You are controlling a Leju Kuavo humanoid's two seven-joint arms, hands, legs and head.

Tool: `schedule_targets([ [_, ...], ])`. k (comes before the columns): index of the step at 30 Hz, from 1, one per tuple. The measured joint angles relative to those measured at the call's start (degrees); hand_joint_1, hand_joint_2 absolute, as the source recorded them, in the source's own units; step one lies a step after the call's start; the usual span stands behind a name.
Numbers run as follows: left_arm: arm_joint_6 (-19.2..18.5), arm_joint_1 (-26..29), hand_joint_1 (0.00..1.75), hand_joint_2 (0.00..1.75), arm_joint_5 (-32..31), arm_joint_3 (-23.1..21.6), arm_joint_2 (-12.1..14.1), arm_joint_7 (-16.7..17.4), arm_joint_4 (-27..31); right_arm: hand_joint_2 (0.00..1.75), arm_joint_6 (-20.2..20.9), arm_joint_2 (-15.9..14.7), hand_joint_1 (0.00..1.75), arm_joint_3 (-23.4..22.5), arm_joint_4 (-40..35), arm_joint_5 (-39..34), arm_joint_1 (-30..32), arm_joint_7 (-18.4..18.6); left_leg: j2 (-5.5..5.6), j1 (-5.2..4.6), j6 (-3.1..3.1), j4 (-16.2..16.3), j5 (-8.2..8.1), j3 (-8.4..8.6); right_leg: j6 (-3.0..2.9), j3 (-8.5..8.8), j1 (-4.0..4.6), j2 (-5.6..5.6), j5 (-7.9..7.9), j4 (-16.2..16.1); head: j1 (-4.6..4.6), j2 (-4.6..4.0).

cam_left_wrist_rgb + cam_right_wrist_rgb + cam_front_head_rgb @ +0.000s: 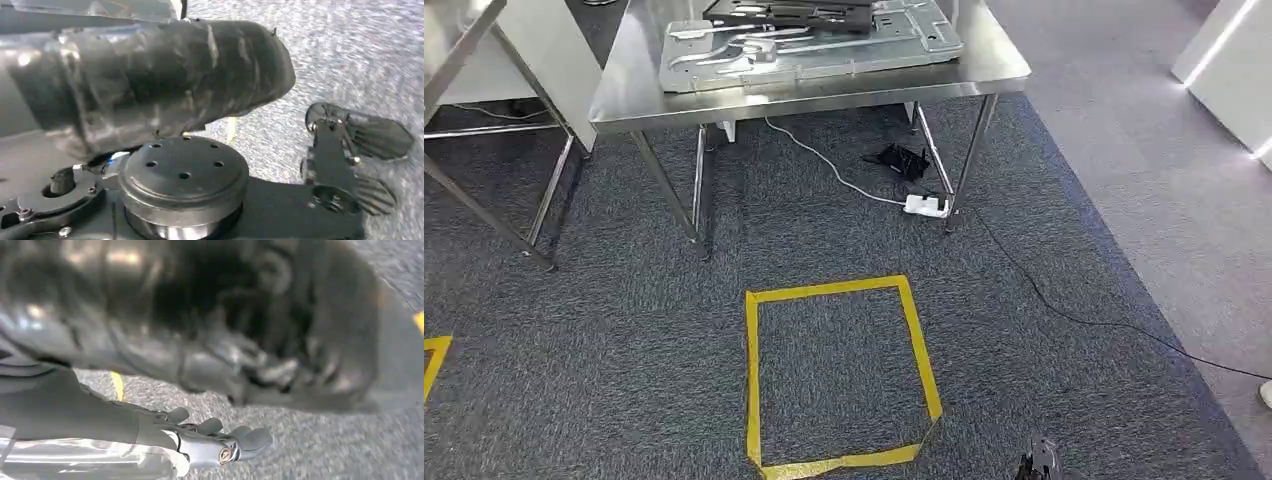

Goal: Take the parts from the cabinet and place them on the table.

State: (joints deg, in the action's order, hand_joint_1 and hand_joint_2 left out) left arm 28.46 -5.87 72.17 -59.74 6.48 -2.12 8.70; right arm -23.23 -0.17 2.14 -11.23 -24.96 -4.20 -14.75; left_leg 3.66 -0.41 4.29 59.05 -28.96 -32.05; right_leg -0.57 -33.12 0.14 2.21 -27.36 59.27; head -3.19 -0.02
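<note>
At the far left of the wrist views, the left hand [345,165] hangs over grey speckled carpet [624,330]; two dark ribbed fingers [375,135] show, and the hand is spread open. In the head view, the polished stainless-steel table [824,95] stands ahead to the left of centre, and pressed silver sheet-metal parts [814,45] already lie flat on its top. The cabinet is not identifiable here, so judge this as a walking step with nothing in hand. The square of yellow floor tape [754,370] lies on the carpet near the robot, well apart from the table legs. Right of it, the white power strip [926,205] sits beside a table leg, with the thin black cable [1064,310] trailing off across the floor. The right hand [220,442] hangs with its fingers straight and slightly apart, holding nothing. Steer clear of the cable, and keep both arms down while you turn.
</note>
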Motion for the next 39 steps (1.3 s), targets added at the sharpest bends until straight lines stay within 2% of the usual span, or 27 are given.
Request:
schedule_targets([
  [2,-0.02,-0.12,0.0,0.0,-0.07,0.02,-0.16,-0.02,0.02,0.0,-0.11,-0.09,0.0,-0.2,0.02,-0.07,-0.17,0.0,-0.47,-0.66,0.08,-0.75,0.38,0.04,0.51,-0.39,-0.93,0.99,0.33,-0.19,0.31,0.0],
  [4,-0.02,-0.12,0.0,0.0,-0.13,0.04,-0.16,-0.07,0.02,0.0,-0.11,-0.11,0.0,-0.22,0.09,-0.13,0.0,-0.02,-1.4,-0.47,0.24,-2.34,0.98,0.77,1.32,-0.07,-0.6,1.93,0.83,-1.15,0.42,0.0],
  [5,-0.02,-0.16,0.0,0.0,-0.15,0.04,-0.22,-0.11,0.02,0.0,-0.18,-0.15,0.0,-0.24,0.13,-0.13,0.08,-0.02,-2.36,0.29,-0.64,-4.07,1.81,1.7,1.33,0.08,-0.61,0.98,0.53,-0.64,0.29,0.0],
  [6,-0.04,-0.17,0.0,0.0,-0.15,0.04,-0.29,-0.11,0.04,0.0,-0.11,-0.09,0.0,-0.24,0.17,-0.15,0.09,0.0,-2.57,0.25,-0.44,-5.01,2.03,2.31,1.61,-0.67,-0.4,-0.66,-0.86,0.96,0.0,0.0],
  [7,-0.09,-0.15,0.0,0.0,-0.15,0.07,-0.29,-0.11,0.04,0.0,-0.09,-0.09,0.0,-0.26,0.17,-0.2,-0.02,0.0,-3.3,0.26,-0.4,-5.1,2.09,2.42,1.82,-2.6,-0.59,-1.22,-3.11,4.72,0.0,0.0],
  [9,-0.17,-0.13,0.0,0.0,-0.17,0.07,-0.31,-0.13,0.04,0.0,-0.15,-0.13,0.0,-0.33,0.17,-0.22,-0.03,-0.02,-4.41,0.28,-0.56,-4.79,1.76,2.41,2.43,-6.74,-0.97,-1.54,-6.32,12.87,0.0,0.0],
  [10,-0.26,-0.15,0.0,0.0,-0.17,0.07,-0.36,-0.3,0.04,0.0,-0.24,-0.13,0.0,-0.35,0.2,-0.2,0.05,-0.02,-4.87,0.35,-0.64,-4.56,1.5,2.41,2.77,-7.84,-1.19,-1.6,-6.32,14.75,-0.04,0.0],
  [11,-0.42,-0.14,0.0,0.0,-0.17,0.07,-0.44,-0.48,0.04,0.0,-0.31,-0.15,0.0,-0.37,0.22,-0.2,0.16,-0.02,-5.44,0.47,-0.88,-4.19,1.2,2.45,3.11,-7.52,-1.41,-1.74,-4.95,13.89,-0.02,0.0],
  [12,-0.57,-0.14,0.0,0.0,-0.2,0.07,-0.59,-0.63,0.04,0.0,-0.46,-0.15,0.0,-0.39,0.26,-0.2,0.19,0.02,-5.95,0.62,-1.18,-3.66,0.76,2.45,3.41,-5.94,-1.63,-2.06,-2.58,10.53,-0.04,0.0],
  [14,-0.74,-0.16,0.0,0.0,-0.35,0.07,-0.79,-1.01,0.04,0.0,-1.03,-0.15,0.0,-0.39,0.26,0.28,0.09,0.31,-7.04,0.91,-2.06,-2.22,-0.46,2.48,3.82,-0.94,-1.93,-4.44,1.81,0.42,-0.04,0.0],
  [15,-0.77,-0.16,0.0,0.0,-0.35,0.07,-0.68,-1.2,0.04,0.0,-1.12,-0.09,0.0,-0.42,0.26,0.52,-0.05,0.46,-7.37,0.57,-2.63,-1.83,-0.92,2.23,3.23,-0.99,-1.2,-5.32,0.6,0.68,-0.13,0.0],
  [16,-0.79,-0.15,0.0,0.0,-0.35,0.07,-0.7,-1.38,0.04,0.0,-1.18,-0.11,0.0,-0.42,0.26,0.7,-0.13,0.52,-7.7,0.33,-3.03,-1.05,-1.39,2.22,2.5,-1.12,-1.44,-4.76,1.02,0.19,0.03,0.0],
  [19,-0.87,-0.35,0.0,0.0,-0.35,0.11,-0.81,-1.27,0.07,0.0,-1.68,-0.13,0.0,-0.42,0.37,1.25,0.0,1.2,-8.97,0.53,-3.8,-1.47,-1.46,2.69,1.43,-1.5,-1.23,-3.22,0.95,0.33,0.03,0.0],
  [20,-0.87,-0.47,0.0,0.0,-0.35,0.11,-0.9,-0.92,0.11,0.0,-1.92,-0.13,0.0,-0.42,0.37,1.42,-0.03,1.59,-8.55,0.65,-4.16,-1.21,-2.15,2.45,0.99,-1.28,-1.63,-2.74,1.19,-0.01,0.11,0.0],
  [22,-0.9,-0.45,0.0,0.0,-0.55,0.13,-1.12,-0.24,0.2,0.0,-2.16,-0.13,0.0,-0.42,0.42,1.68,-0.13,2.03,-5.09,0.91,-4.58,3.96,-5.61,0.46,0.6,-1.37,-1.7,-1.91,1.29,-0.11,0.57,0.0],
  [24,-0.92,-0.24,0.0,0.0,-0.79,0.13,-1.21,0.44,0.2,0.0,-2.23,-0.13,0.0,-0.42,0.42,2.1,-0.16,2.27,-4.26,0.98,-4.77,13.32,-9.49,-4.15,0.53,-1.51,-1.58,-0.7,1.32,-0.11,0.55,0.0],
  [25,-0.94,-0.15,0.0,0.0,-0.9,0.13,-1.3,0.72,0.2,0.0,-2.41,-0.13,0.0,-0.42,0.42,2.34,-0.15,2.52,-4.23,0.98,-4.77,15.92,-9.82,-5.6,0.53,-1.51,-1.53,-0.05,1.32,-0.09,0.55,0.0],
  [26,-1.07,-0.09,0.0,0.0,-1.11,0.13,-1.38,0.81,0.2,0.0,-2.62,-0.13,0.0,-0.42,0.46,2.6,-0.12,2.82,-4.19,0.98,-4.63,15.79,-8.69,-5.86,0.53,-1.46,-1.5,0.71,1.33,-0.08,0.55,0.0],
  [27,-1.22,-0.09,0.0,0.0,-1.35,0.11,-1.49,1.05,0.2,0.0,-2.95,-0.15,0.0,-0.42,0.48,2.77,-0.14,3.23,-4.11,0.98,-4.42,13.11,-6.48,-4.88,0.54,-1.42,-1.5,1.47,1.33,-0.01,0.55,0.0],
  [29,-1.4,-0.14,0.0,0.0,-1.7,0.13,-1.65,1.14,0.2,0.0,-3.32,-0.15,0.0,-0.39,0.48,3.17,-0.17,3.61,-2.61,0.99,-3.81,3.68,-1.11,-0.76,0.58,-1.23,-1.5,2.97,1.35,0.03,0.55,0.0],
  [30,-1.51,-0.13,0.0,0.0,-1.81,0.11,-1.64,1.22,0.2,0.0,-3.37,-0.15,0.0,-0.39,0.48,3.32,-0.17,3.78,0.74,1.09,-3.24,0.12,-0.93,0.88,0.78,-1.31,-1.67,3.69,1.46,0.0,0.49,0.0],
  [31,-1.51,-0.02,0.0,0.0,-1.84,0.13,-1.71,1.25,0.2,0.0,-3.41,-0.15,0.0,-0.39,0.48,3.41,-0.44,3.91,1.19,1.07,-3.23,-0.95,-0.91,1.07,1.19,-1.66,-1.53,4.39,1.6,0.18,0.4,0.0],
  [34,-1.57,-0.22,0.0,0.0,-2.05,0.11,-1.82,1.44,0.2,0.0,-3.54,-0.15,0.0,-0.39,0.52,3.49,-0.14,4.11,-0.59,0.59,-2.8,-0.81,-0.73,1.24,2.63,-2.07,-2.18,6.32,2.45,-0.74,0.55,0.0],
  [35,-1.75,-0.3,0.0,0.0,-2.23,0.11,-2.15,1.68,0.22,0.0,-3.78,-0.35,0.0,-0.39,0.57,3.56,-0.05,4.2,-1.48,1.33,-2.17,-2.17,0.02,1.48,2.92,-2.01,-1.77,6.18,2.45,-0.7,0.53,0.0],
  [36,-1.88,-0.37,0.0,0.0,-2.56,0.11,-2.21,2.03,0.24,0.0,-3.98,-0.28,0.0,-0.35,0.59,3.69,0.05,4.28,-2.35,1.13,-1.87,-2.69,0.36,1.99,2.97,-2.42,-1.51,2.41,1.76,0.13,0.26,0.0],
  [37,-2.01,-0.28,0.0,0.0,-2.78,0.11,-2.26,2.34,0.24,0.0,-4.2,-0.37,0.0,-0.33,0.59,3.82,-0.07,4.35,-3.14,0.99,-1.25,-2.93,0.53,2.08,3.19,-3.8,-1.46,-0.39,-0.49,3.12,-0.15,0.0],
  [39,-2.34,-0.04,0.0,0.0,-3.19,0.11,-2.37,2.76,0.24,0.0,-4.22,-0.66,0.0,-0.24,0.59,4.26,-0.43,4.42,-4.84,0.61,-1.0,-2.77,0.43,1.9,3.54,-7.54,-1.46,-1.64,-4.67,11.34,-0.19,0.0],
])
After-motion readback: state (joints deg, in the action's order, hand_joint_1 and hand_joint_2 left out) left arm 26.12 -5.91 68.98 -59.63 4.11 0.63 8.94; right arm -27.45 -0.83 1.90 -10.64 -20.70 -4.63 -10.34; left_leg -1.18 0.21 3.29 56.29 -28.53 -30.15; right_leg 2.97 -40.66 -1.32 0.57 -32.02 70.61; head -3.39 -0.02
